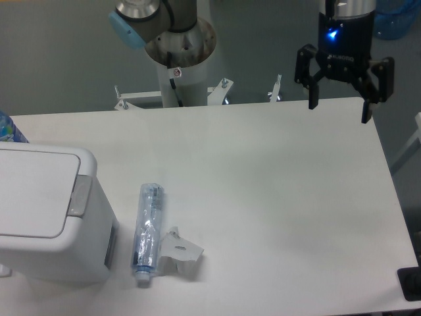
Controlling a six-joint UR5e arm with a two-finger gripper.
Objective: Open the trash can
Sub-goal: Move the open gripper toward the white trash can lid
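A black two-finger gripper [340,110] hangs above the far right corner of a white table [276,197], its fingers spread wide and holding nothing, a blue light glowing on the housing above them. The left fingertip sits over the table's back edge, while the right one reaches just past the corner, and both are clear of the surface. At about 10 o'clock from the gripper, the arm's grey base column [179,49] rises behind the table's far edge, with a light blue joint cap [125,29] showing at the top of the frame. Well apart from the gripper, at roughly 8 o'clock across the tabletop, the trash can [49,220] stands at the left edge of the table: a large white plastic bin with rounded corners, its flat rectangular lid [33,197] lying closed and a grey push tab [81,195] set along the lid's right side. Just beside the bin, at its 3 o'clock, a clear crushed plastic bottle [147,227] lies on its side, cap end toward the near edge. A small white bracket-like piece [181,250] rests touching the bottle's lower right side.
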